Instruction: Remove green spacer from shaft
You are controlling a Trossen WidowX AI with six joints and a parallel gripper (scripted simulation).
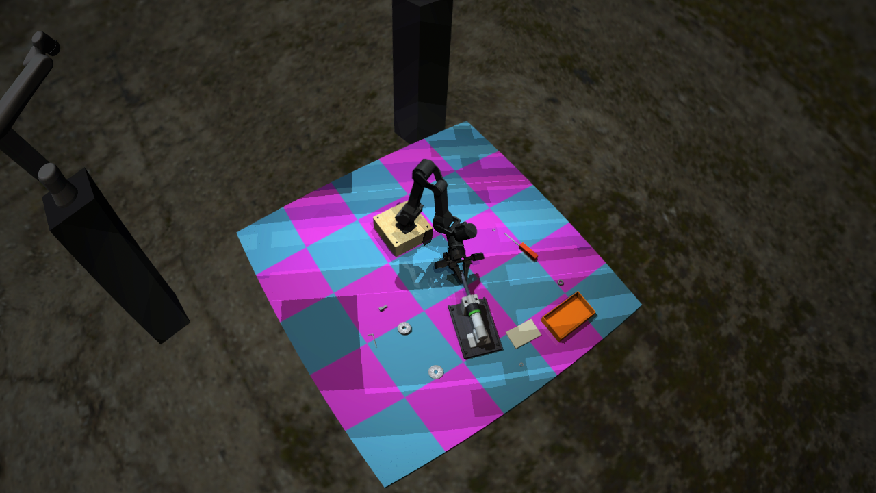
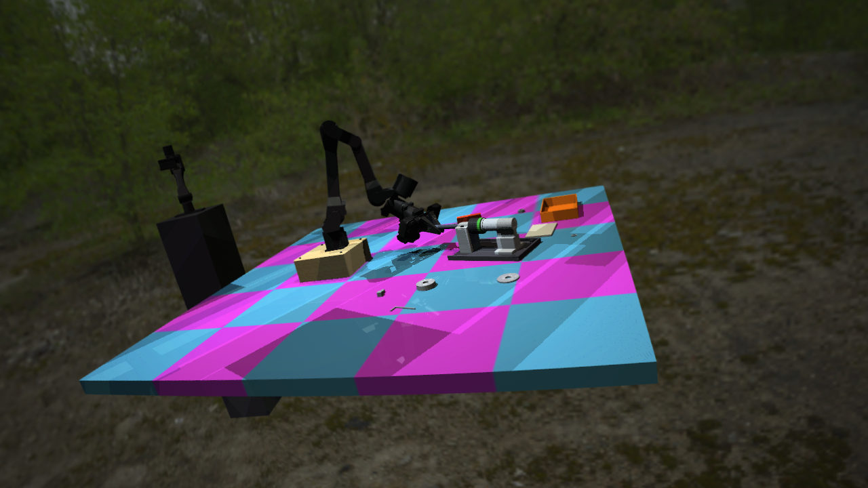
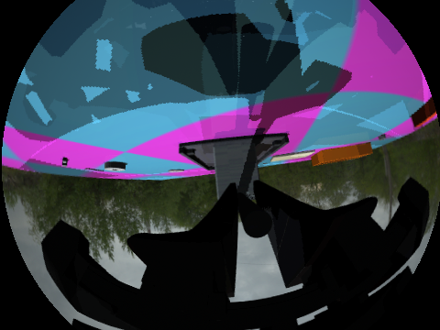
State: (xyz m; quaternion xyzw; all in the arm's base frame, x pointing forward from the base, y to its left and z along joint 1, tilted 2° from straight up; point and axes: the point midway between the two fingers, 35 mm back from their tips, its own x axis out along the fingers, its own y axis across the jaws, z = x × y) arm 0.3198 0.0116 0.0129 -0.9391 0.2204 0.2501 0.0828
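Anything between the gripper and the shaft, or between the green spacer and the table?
Nothing visible between gripper and shaft; it's gripped. Under the green spacer, the dark base plate lies above the table; a straight drop would probably hit it first.

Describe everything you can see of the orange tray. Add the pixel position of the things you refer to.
The orange tray (image 1: 569,317) (image 2: 559,209) (image 3: 342,154) is a shallow, open-topped rectangular box with straight walls, plain and matte-looking. It sits upright on the checkered table (image 1: 428,422) (image 2: 570,327) near an edge, beside the cream plate (image 1: 523,333) (image 2: 541,230) (image 3: 293,157), apart from it. Nothing shows inside.
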